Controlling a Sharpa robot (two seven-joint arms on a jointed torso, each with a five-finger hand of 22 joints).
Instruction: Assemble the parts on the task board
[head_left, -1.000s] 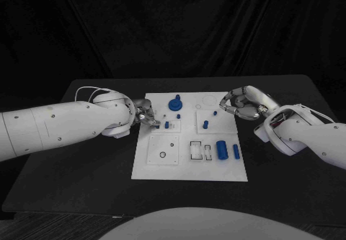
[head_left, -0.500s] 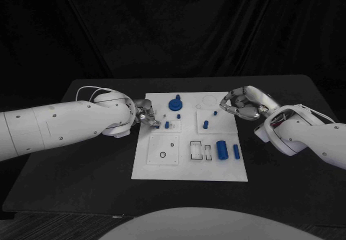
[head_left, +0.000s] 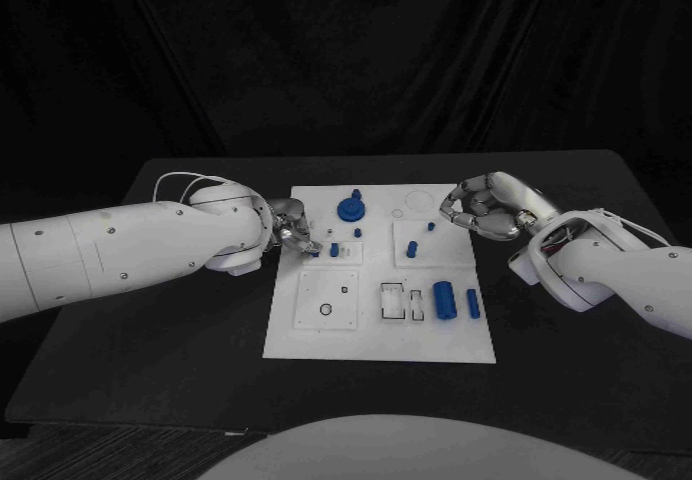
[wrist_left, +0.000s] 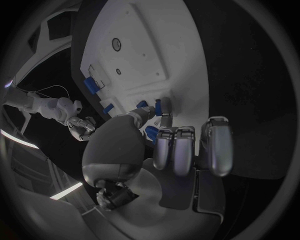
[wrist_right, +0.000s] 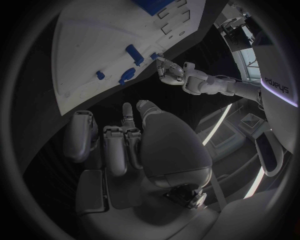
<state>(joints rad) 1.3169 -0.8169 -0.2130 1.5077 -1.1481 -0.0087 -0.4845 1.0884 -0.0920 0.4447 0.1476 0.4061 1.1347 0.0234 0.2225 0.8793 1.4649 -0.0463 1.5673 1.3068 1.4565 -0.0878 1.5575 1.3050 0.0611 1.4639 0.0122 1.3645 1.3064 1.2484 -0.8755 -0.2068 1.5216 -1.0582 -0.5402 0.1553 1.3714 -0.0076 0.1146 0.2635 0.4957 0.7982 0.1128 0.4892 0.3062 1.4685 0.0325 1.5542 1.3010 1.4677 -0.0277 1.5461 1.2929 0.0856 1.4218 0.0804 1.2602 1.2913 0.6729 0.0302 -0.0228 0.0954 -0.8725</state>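
Two hands over one white task board (head_left: 378, 340) on the black table (head_left: 173, 340). Left hand (head_left: 289, 232) at the board's left edge, fingers curled in close around a small blue peg (head_left: 335, 250); in the left wrist view a thin peg (wrist_left: 158, 107) sits at the fingertips (wrist_left: 165, 145), but I cannot tell whether it is pinched. Right hand (head_left: 483, 208) hovers beside the board's far right corner, fingers curled inward, nothing in them. Blue parts counted on the board in the head view: one large round piece (head_left: 351, 209) at the far edge, five small pegs mid-board, two cylinders (head_left: 444, 299) lying side by side near the right edge.
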